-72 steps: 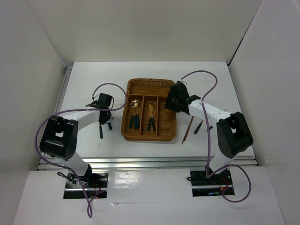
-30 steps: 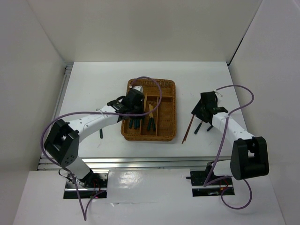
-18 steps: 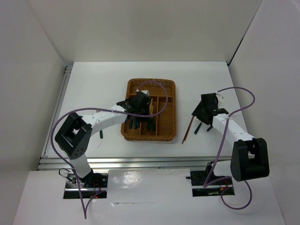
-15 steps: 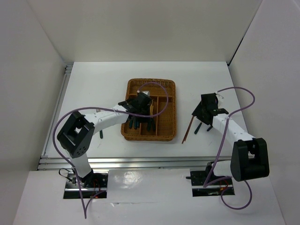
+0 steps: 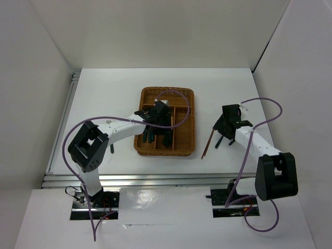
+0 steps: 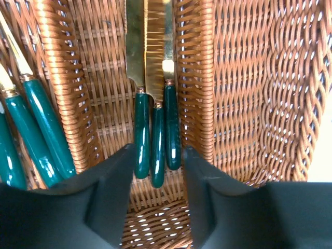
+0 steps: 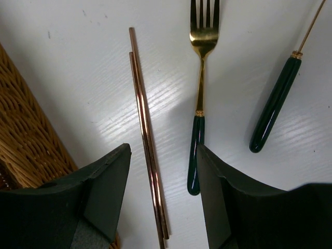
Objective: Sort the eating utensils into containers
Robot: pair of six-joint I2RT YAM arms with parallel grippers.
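From above: rectangular brown woven wicker cutlery tray (image 5: 191,136) in the middle of the white surface (image 5: 104,93). Left arm (image 5: 122,129) stretched over it from the left, left jaws down above a long slot. Thin reddish-brown chopsticks (image 5: 207,143) on the surface just beside the tray's right rim, below the head of the right arm (image 5: 249,140). One lone teal-handled utensil (image 5: 111,148) on the left, apart from the tray.

Left wrist: left jaws spread, pinching nothing, straddling the near handle ends of three gold-bladed, teal-handled knives (image 6: 155,140). Knives side by side and touching in one slot. More teal handles (image 6: 39,129) in the slot to the left, heads not clear.

Right wrist: right jaws spread and empty, hovering over the surface. In the gap below, the near ends of the chopsticks and the handle end of a gold-headed, teal-handled fork (image 7: 199,111). Further right a second teal handle on a thin gold stem (image 7: 274,106), head out of frame. Tray corner at the left edge.

Handling, as a judgement: chopsticks stiff, light, smooth, flat on the surface, so prone to roll or split apart. Best pinched crosswise over both sticks together, near mid-length. Fork rigid and glossy, likely head-heavy and slippery. Best held on the thicker teal handle close to the gold collar.
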